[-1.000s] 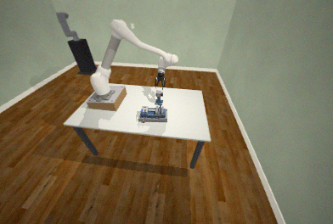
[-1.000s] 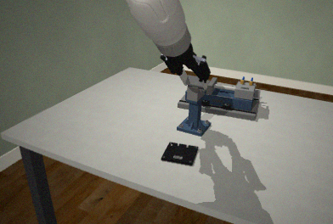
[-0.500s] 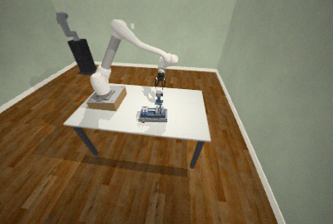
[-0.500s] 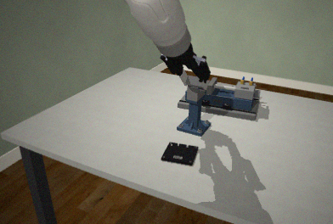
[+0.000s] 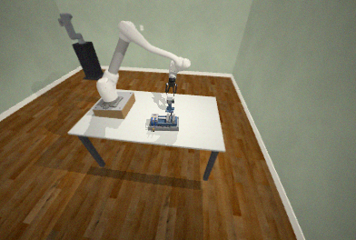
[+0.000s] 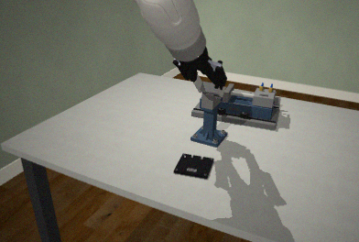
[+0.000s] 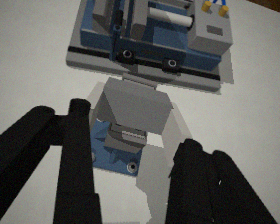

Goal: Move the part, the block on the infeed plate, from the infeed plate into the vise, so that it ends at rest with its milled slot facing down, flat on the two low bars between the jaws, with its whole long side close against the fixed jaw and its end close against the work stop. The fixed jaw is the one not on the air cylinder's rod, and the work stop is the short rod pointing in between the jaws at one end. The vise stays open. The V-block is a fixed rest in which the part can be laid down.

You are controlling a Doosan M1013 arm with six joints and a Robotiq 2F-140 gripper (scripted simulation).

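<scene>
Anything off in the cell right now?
Nothing stands out. The gripper is shut on the part, tilted just above the V-block. The infeed plate lies bare on the table; the vise is open.

A small robot test cell set up in a plain room: pale green walls (image 5: pixel 191 14), wood plank floor (image 5: pixel 136 200) and white skirting. A white table (image 5: pixel 200 132) carries an arm on a box pedestal (image 5: pixel 127 109) and a blue machine vise (image 6: pixel 249 107).
</scene>
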